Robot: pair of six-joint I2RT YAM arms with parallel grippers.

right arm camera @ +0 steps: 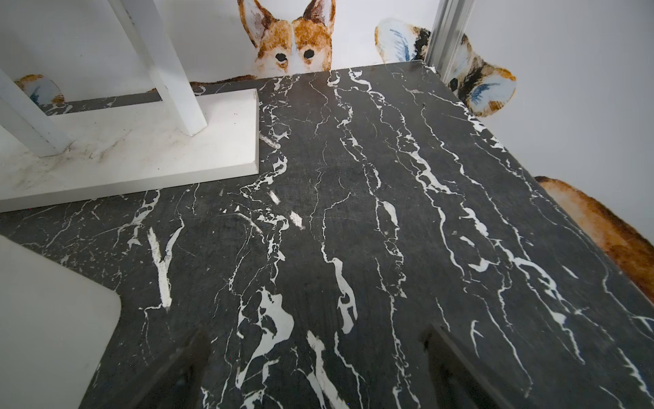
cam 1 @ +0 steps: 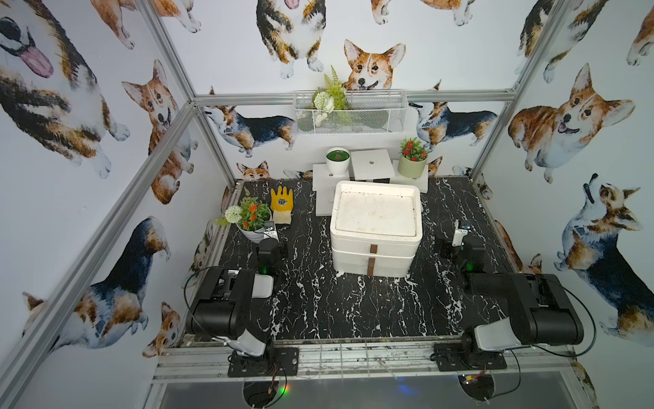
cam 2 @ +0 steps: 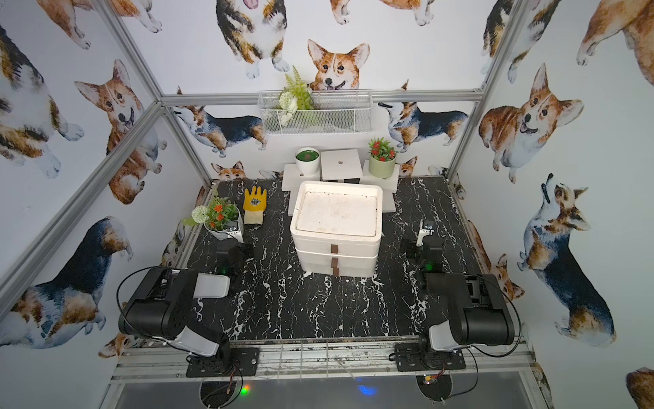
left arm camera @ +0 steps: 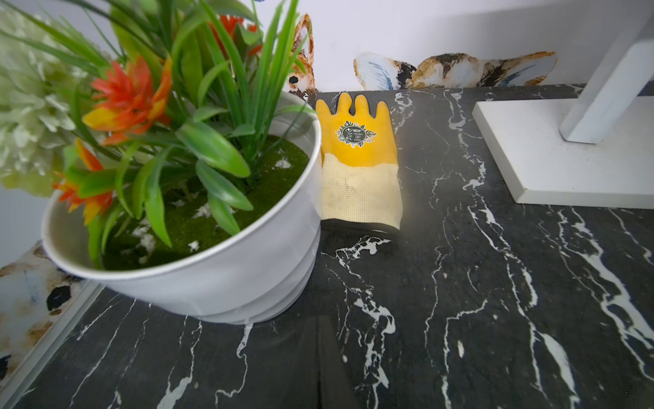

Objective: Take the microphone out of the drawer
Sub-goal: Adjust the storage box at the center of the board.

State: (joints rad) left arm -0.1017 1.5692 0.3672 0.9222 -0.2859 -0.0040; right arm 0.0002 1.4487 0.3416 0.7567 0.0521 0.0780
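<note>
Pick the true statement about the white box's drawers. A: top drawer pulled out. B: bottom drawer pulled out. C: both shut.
C: in both top views the top drawer and bottom drawer sit flush in the white box, no gap showing.

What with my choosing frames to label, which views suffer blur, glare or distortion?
In both top views the wide lens splays the frame bars and the drawer box glares pale on top; in the left wrist view the left pincer is a faint dark smear, the glove sharp; in the right wrist view the right pincer is blurred, the table crisp.
</note>
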